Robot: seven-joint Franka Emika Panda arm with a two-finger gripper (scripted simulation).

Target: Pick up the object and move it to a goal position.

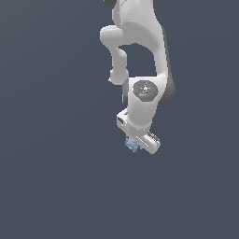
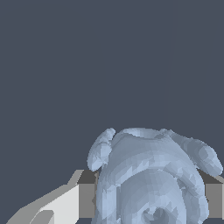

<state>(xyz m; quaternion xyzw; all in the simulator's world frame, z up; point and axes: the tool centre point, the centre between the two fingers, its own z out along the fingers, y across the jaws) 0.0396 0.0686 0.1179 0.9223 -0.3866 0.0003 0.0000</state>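
Object (image 2: 151,179): one pale blue-grey swirled lump, apparently clamped between two fingers (image 2: 85,199) of single white gripper (image 1: 136,144).

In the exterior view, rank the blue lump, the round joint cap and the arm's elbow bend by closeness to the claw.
1. Blue lump: held in the claw.
2. Round joint cap: above the claw.
3. Elbow bend: near the view's top.

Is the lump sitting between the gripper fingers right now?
Yes. In the wrist view the blue-grey lump fills the gap between the gripper fingers, one finger on each side.
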